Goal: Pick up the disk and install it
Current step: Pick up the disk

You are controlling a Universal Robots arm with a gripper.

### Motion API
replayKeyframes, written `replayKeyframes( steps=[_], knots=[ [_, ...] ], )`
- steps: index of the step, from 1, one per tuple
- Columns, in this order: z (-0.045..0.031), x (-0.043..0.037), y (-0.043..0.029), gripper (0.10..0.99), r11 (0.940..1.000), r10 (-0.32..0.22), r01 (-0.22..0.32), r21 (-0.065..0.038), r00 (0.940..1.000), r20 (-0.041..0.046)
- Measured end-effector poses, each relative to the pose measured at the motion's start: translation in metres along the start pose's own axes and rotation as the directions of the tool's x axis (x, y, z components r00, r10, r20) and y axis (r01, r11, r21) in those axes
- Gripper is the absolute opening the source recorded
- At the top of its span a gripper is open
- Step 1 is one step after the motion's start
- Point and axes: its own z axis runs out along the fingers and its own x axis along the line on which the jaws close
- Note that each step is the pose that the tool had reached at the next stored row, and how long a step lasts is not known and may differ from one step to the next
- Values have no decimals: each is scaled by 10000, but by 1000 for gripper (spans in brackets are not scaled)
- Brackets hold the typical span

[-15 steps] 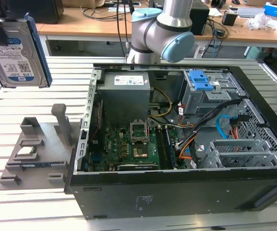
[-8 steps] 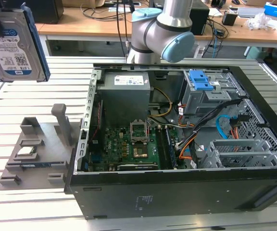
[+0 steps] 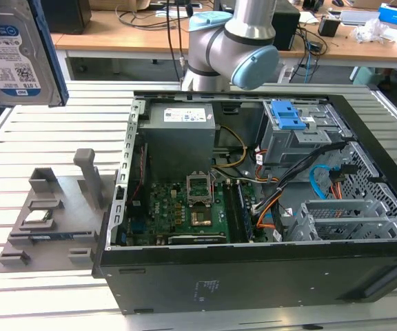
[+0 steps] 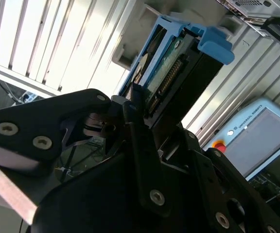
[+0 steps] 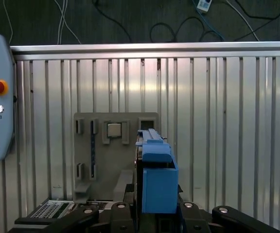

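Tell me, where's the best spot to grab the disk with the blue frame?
Pinch its two wide flat faces near one short end, coming end-on, much as the gripper holds it. The disk is thin and flat, so a grip spans it easily, and most of the blue carrier stays free.

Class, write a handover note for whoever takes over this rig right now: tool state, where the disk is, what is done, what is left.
Tool: shut on the disk.
Disk: in the air, clear of the grey fixture, at the exterior view's left, outside the open computer case.
Done: pickup.
Left: installation; the disk is not yet in the case.
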Motion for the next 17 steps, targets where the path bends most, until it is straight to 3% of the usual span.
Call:
replayKeyframes(
  steps=[5, 9, 12, 15, 17],
  knots=[
    [-106, 4, -3, 361, 10000, 0, 0, 0, 10000, 0],
    [-309, 13, -7, 361, 10000, -1, 1, 2, 10000, 0],
    [-396, 15, -8, 361, 10000, 0, 0, 1, 10000, 1],
    [-459, 18, -9, 361, 10000, 0, 0, 0, 10000, 0],
    [-466, 18, -8, 361, 10000, 2, -2, 1, 10000, 56]
  ],
)
